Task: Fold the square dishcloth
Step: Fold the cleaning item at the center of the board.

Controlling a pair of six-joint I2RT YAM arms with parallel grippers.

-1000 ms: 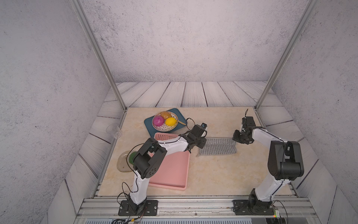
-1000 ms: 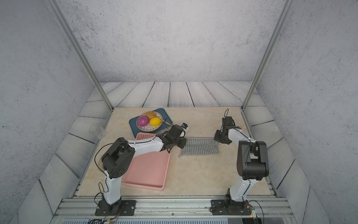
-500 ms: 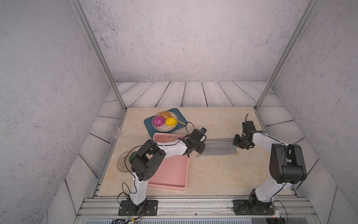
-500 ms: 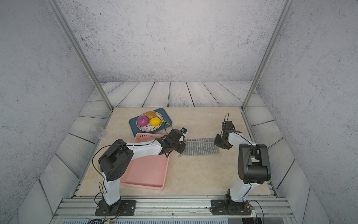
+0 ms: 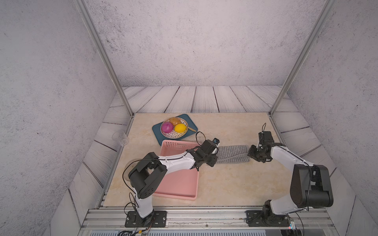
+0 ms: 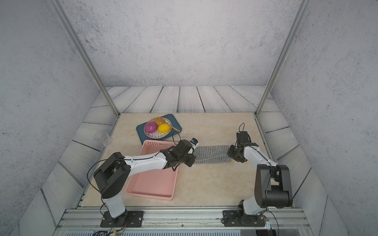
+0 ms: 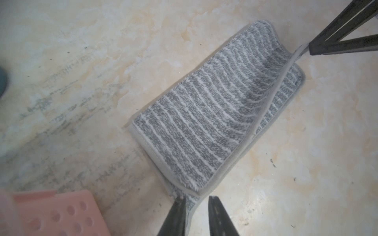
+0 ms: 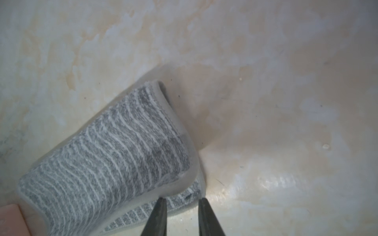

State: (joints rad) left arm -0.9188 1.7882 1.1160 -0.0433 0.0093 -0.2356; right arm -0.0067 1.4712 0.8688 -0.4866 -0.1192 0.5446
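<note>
Square dishcloth [image 5: 233,153], let go at its near corners by the left gripper [image 7: 195,197] and right gripper [image 8: 181,199], whose jaws have just parted narrowly, lies doubled as a strip on the table [image 5: 225,183] near the pink basket [image 5: 180,183], so the first fold is judged complete.

White links [image 5: 176,162], black joints [image 5: 311,183], black cables [image 5: 199,135]; fingers [image 7: 176,216] dark, apparently tapered.

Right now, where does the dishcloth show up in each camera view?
Both top views: dishcloth lies folded, just right of and below picture centre.
Left wrist: it fills the middle, running diagonally.
Right wrist: it runs from the middle out to a corner.
Shared landmark: pink basket, beside the cloth.
</note>
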